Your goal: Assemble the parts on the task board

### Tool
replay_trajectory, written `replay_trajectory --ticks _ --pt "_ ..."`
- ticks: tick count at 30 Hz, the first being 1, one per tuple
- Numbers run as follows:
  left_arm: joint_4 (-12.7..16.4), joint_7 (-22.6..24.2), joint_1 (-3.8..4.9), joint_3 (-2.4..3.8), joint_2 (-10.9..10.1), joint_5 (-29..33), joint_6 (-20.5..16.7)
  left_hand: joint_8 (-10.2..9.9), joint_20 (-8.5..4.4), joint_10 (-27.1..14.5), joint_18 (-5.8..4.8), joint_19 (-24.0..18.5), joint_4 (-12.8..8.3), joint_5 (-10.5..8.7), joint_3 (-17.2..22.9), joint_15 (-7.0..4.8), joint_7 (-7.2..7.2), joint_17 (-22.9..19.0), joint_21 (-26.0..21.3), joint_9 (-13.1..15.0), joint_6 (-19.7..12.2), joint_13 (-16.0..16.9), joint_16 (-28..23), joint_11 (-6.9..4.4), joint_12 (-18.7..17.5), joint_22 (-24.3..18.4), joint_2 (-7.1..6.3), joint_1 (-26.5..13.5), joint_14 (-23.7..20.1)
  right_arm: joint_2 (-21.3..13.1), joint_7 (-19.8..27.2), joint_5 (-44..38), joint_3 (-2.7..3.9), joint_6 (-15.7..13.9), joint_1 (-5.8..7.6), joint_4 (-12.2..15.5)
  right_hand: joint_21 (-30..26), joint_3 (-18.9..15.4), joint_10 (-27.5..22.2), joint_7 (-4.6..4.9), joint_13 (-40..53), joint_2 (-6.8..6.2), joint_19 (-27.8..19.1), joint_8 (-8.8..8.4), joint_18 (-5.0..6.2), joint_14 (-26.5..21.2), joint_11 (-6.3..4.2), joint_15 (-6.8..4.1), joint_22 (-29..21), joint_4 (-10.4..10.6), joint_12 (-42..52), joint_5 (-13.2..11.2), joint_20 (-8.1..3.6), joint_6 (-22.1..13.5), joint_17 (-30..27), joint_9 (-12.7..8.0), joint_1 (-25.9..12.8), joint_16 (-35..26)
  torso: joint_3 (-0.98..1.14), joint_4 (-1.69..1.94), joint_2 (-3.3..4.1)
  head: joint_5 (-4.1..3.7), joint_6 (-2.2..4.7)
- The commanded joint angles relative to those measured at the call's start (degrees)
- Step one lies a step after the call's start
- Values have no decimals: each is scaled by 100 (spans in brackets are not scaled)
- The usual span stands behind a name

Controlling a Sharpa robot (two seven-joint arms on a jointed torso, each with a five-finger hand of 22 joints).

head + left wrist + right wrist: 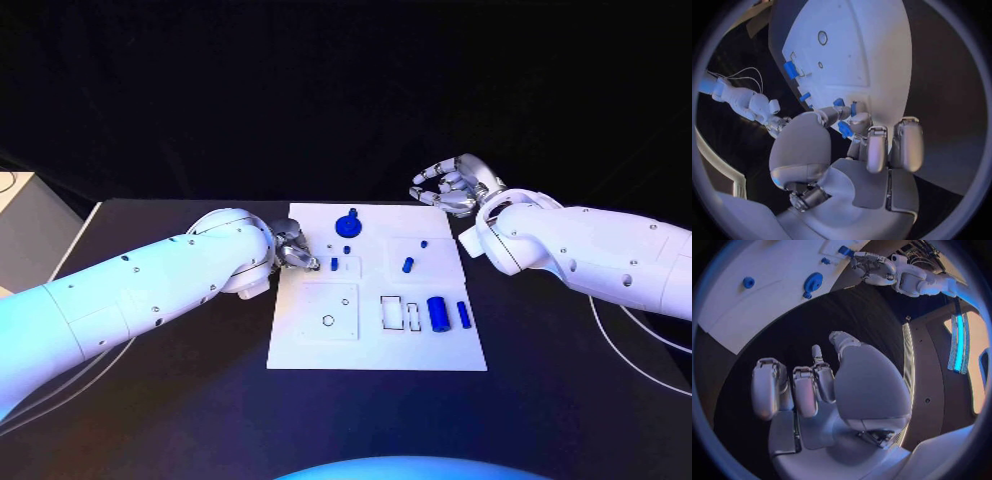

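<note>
A black table stands before a black backdrop. A pale cabinet stands beside the table's far left corner. Thin white cables trail over the tabletop on both sides.

Dim room, bluish light glaring off the white task board; wrist views bend at edges.

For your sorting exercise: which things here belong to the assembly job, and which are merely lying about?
Belongs to the job:
task board
blue parts
left robot hand, pinching a blue part
right robot hand, over the table

Just there:
black table
white cables
</note>
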Motion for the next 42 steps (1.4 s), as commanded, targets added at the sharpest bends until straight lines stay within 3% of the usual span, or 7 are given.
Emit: replay_trajectory --ticks 1,24,42 --pt "25 -17 -9 -6 10 -73 265 27 -4 14 -35 44 -1248 23 1193 -33 -19 1509 16 -4 63 -10 19 0 -9 338 48 19 596 -6 30 -43 2 75 -2 13 -32 34 -1 10 767 -64 117 -16 70 375 -2 -20 709 -4 8 19 -13 -35 593 5 -6 -31 -3 4 1 -4 -8" --pt "-147 -26 -5 -3 121 -95 305 26 -6 15 -32 36 -1257 18 1195 -35 -21 1509 10 -10 65 -13 19 -1 -10 327 53 27 596 -18 28 -47 2 62 -1 34 -32 34 -1 10 767 -64 117 -16 70 375 -2 -20 709 -4 8 19 -13 -35 593 5 -6 -31 -6 5 3 -24 -29" --pt "-340 -65 14 0 299 131 804 26 -8 40 -32 34 -1258 13 1190 -34 -21 1509 9 -15 68 39 19 -1 24 325 56 24 596 -18 16 -59 2 82 -1 48 -44 64 -3 9 756 -78 119 -17 71 377 -3 -21 703 -1 -2 12 -16 -38 597 19 -28 -33 5 2 5 -35 -45"
